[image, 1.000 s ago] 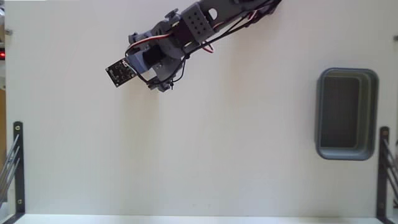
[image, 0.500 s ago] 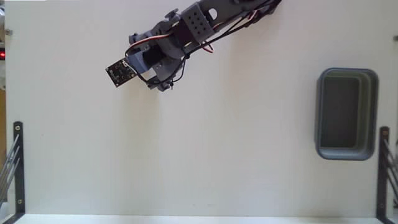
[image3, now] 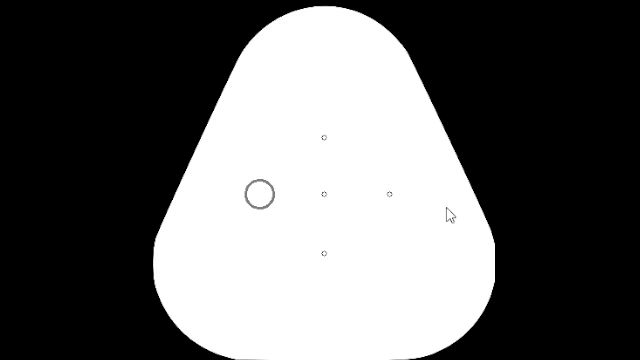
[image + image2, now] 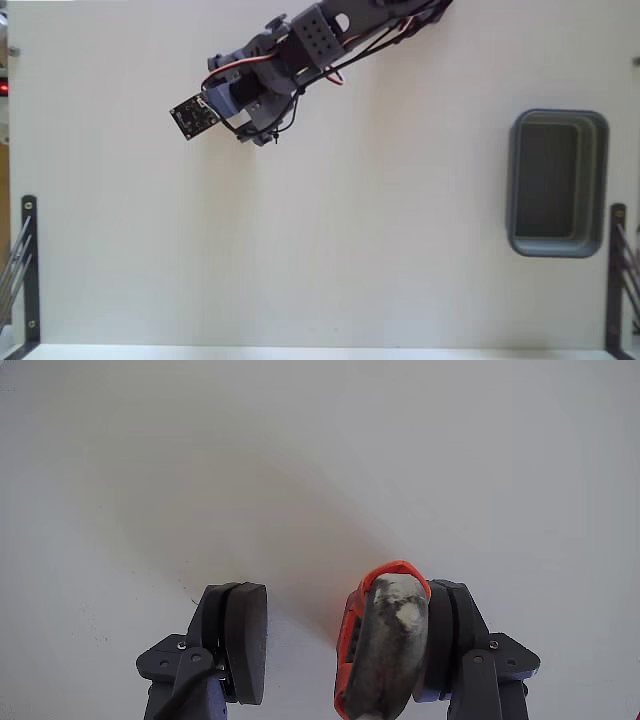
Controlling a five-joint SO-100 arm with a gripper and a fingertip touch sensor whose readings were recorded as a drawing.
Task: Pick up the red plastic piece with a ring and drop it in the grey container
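Note:
In the wrist view the red plastic piece with a ring [image 4: 348, 645] stands on edge between my fingers, its greyish centre facing the camera. It leans against the right finger [image 4: 455, 635], and a clear gap separates it from the left finger [image 4: 245, 640]. My gripper [image 4: 347, 588] is open around it, low over the white table. In the fixed view the gripper [image 4: 256, 133] is at the upper left and the arm hides the red piece. The grey container [image 4: 512, 185] sits far off at the right edge, with nothing in it.
A small black circuit board [image 4: 193, 117] sticks out from the wrist in the fixed view. Black metal brackets stand at the lower left [image 4: 28, 265] and lower right [image 4: 617, 270] table edges, the right one just beside the container.

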